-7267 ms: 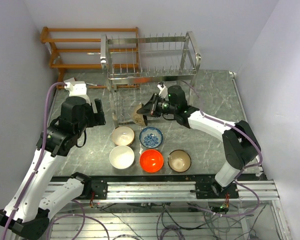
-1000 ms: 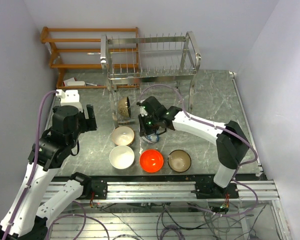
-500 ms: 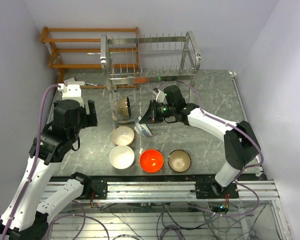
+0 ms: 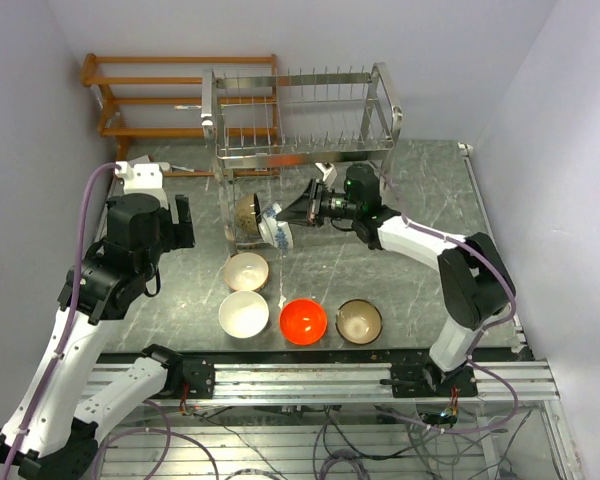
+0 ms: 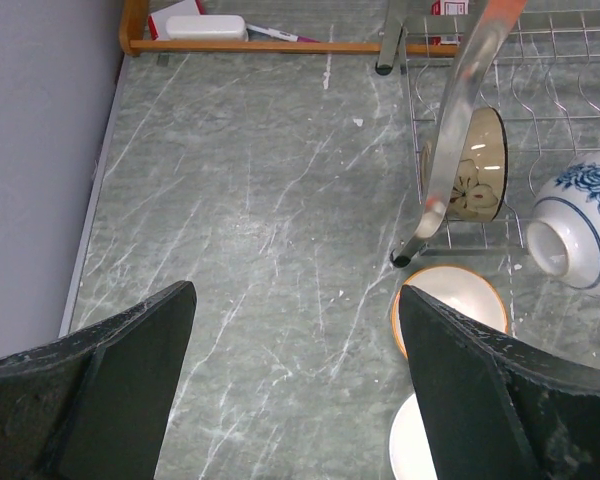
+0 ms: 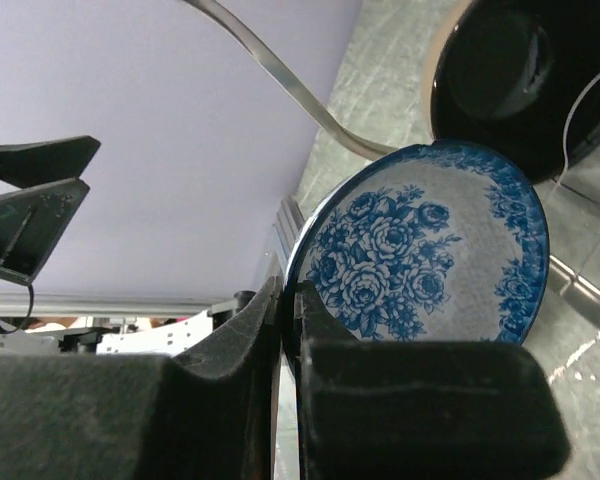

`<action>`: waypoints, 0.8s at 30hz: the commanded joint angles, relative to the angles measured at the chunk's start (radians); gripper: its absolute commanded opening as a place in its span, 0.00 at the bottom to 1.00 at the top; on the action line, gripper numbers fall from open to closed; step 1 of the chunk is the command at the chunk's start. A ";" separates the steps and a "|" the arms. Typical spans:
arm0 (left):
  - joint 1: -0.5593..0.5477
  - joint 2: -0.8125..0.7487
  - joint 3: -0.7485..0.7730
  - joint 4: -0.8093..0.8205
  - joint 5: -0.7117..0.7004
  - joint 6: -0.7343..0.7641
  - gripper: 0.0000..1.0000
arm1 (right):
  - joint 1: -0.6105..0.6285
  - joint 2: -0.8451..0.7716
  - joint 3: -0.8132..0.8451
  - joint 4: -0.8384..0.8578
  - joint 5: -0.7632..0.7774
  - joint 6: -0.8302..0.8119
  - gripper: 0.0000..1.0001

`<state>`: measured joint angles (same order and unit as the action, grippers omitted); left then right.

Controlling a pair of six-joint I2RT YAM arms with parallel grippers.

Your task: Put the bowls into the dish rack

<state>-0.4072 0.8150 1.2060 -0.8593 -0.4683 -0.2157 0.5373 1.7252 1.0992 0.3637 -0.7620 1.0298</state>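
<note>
**Handling.** The blue-and-white bowl is judged to be glazed ceramic: stiff, slick, fairly light, and likely to chip if knocked against wire. The thin rim is taken as the only practical hold, with 1 finger inside and 1 outside. A pinch like this could let the bowl swing or slip, so a slow, shallow feed between the prongs is advised.

**Look.** A white body is seen with dark blue roses inside and out, a blue band at the lip, and a low foot ring. The bowl is tipped on its side.

**Position.** The bowl is held clear of the table at the front of the dish rack, level with its lower tier. It hangs just right of the dark bowl, which is stood on edge in that tier. Whether the 2 bowls touch cannot be told.

**Pincers.** The right gripper is pressed onto the patterned bowl's rim, with the wall nipped between its fingers. The left gripper is spread wide and holds nothing. It is held above the table to the left of the rack.

**Remaining.** 4 bowls are left on the table in front of the rack:
- cream-tan bowl, nearest the rack
- white bowl
- red-orange bowl
- olive-brown bowl

Loading is judged to be about 1 third done.
</note>
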 commanded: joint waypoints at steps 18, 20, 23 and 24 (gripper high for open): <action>0.008 0.041 0.054 0.029 -0.026 0.017 0.93 | -0.102 0.278 0.125 0.388 0.040 0.168 0.00; 0.007 0.051 0.056 0.033 -0.020 0.017 0.93 | -0.101 0.312 0.139 0.440 0.057 0.197 0.00; 0.007 0.062 0.056 0.043 -0.015 0.022 0.93 | -0.103 0.376 0.195 0.498 0.076 0.237 0.00; 0.007 0.067 0.057 0.046 -0.015 0.024 0.93 | -0.103 0.390 0.218 0.501 0.082 0.238 0.00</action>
<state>-0.4072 0.8719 1.2373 -0.8562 -0.4835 -0.2077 0.4545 2.0556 1.2339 0.7212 -0.7326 1.2087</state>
